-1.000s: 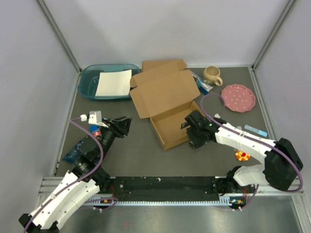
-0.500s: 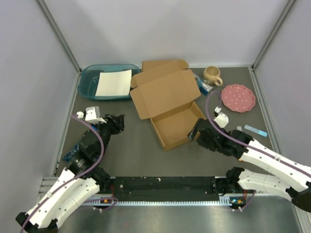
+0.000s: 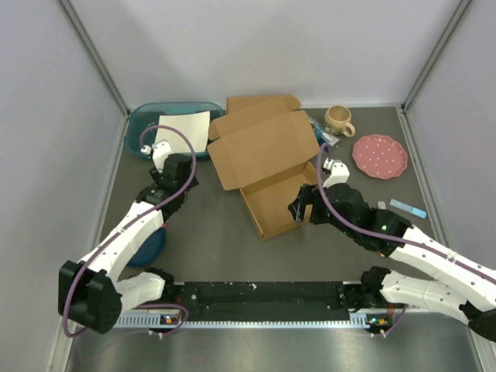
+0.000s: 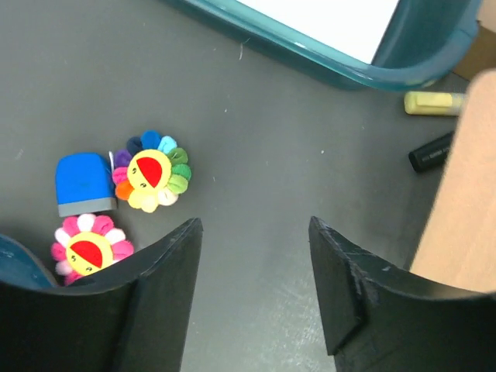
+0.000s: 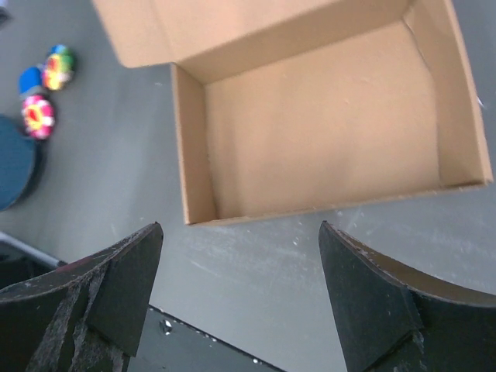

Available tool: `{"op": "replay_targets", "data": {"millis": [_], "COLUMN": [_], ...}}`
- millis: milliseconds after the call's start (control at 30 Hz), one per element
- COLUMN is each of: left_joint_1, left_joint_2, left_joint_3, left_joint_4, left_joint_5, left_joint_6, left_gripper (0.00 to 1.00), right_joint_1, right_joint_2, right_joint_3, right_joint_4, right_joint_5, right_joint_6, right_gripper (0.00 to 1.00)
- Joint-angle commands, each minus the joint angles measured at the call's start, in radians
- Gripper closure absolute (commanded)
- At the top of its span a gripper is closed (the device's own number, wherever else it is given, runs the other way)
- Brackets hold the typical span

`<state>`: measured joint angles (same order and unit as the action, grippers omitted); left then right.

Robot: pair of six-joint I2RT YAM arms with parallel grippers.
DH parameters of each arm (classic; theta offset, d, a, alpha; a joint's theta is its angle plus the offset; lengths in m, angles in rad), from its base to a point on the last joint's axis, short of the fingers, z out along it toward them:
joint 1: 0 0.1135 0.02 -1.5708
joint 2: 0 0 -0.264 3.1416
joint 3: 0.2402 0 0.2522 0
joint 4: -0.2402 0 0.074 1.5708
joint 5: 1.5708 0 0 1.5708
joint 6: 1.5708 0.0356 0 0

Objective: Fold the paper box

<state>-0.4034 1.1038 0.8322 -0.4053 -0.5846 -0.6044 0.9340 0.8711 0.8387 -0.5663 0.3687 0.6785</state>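
Two hands, both released and carrying nothing, have shifted within the last second. My right hand point(image 5: 240, 226), which had been down inside the tray of the paper box point(image 3: 263, 155), has drawn back and now hovers wide open over the tray's near wall. My left hand point(image 4: 254, 232) has swung forward from nearer my side, fingers spreading on the way, and hangs over bare worktop point(image 4: 256, 116) beside the box's raised lid. The box sits at mid-worktop, its shallow tray standing with walls up and its big lid thrown back toward the far side. I judge the tray stage finished and both arms lining up for the lid, which is not yet closed. By the left hand lie a rainbow flower toy point(image 4: 151, 170), a pink flower toy point(image 4: 89, 248) and a blue block point(image 4: 81, 184); farther off are a yellow marker point(image 4: 434, 101) and a black marker point(image 4: 430, 152). Beyond stand a teal bin point(image 3: 139, 124) holding a white sheet point(image 3: 182, 133), a mug point(image 3: 339, 118) and a pink plate point(image 3: 380, 155). No brand, label or lettering is legible anywhere; the cardboard is plain.
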Motion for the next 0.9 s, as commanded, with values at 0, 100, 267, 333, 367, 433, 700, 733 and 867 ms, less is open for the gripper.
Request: {"op": "replay_targets", "data": {"millis": [0,100,267,333,367,433,700,733,867], "left_joint_1": [0.136,0.193,0.282,0.294,0.296,0.298,0.299,0.302,0.324], "left_joint_2": [0.031,0.076,0.143,0.197,0.218,0.279,0.367,0.372,0.366], "left_joint_3": [0.012,0.010,-0.031,-0.024,-0.019,0.005,0.021,0.018,-0.002], "left_joint_4": [0.085,0.089,0.132,0.134,0.135,0.126,0.154,0.154,0.158], "left_joint_5": [0.158,0.180,0.226,0.224,0.221,0.218,0.212,0.203,0.167], "left_joint_6": [-0.087,-0.101,-0.130,-0.140,-0.140,-0.146,-0.176,-0.185,-0.233], "left_gripper": [0.39,0.39,0.38,0.35,0.34,0.30,0.27,0.27,0.27], "right_joint_1": [0.009,0.009,0.009,0.009,0.011,0.009,0.009,0.009,0.009], "right_joint_2": [-0.124,-0.176,-0.161,-0.143,-0.129,-0.119,-0.152,-0.153,-0.149], "right_joint_3": [-0.042,-0.099,-0.089,-0.070,-0.067,-0.061,-0.087,-0.086,-0.087], "right_joint_4": [0.192,0.270,0.287,0.287,0.287,0.284,0.286,0.286,0.286], "right_joint_5": [-0.091,-0.105,-0.108,-0.120,-0.125,-0.117,-0.070,-0.068,-0.065], "right_joint_6": [-0.161,-0.191,-0.240,-0.260,-0.261,-0.266,-0.273,-0.275,-0.280], "right_gripper": [0.18,0.18,0.18,0.18,0.18,0.18,0.18,0.18,0.18]}}
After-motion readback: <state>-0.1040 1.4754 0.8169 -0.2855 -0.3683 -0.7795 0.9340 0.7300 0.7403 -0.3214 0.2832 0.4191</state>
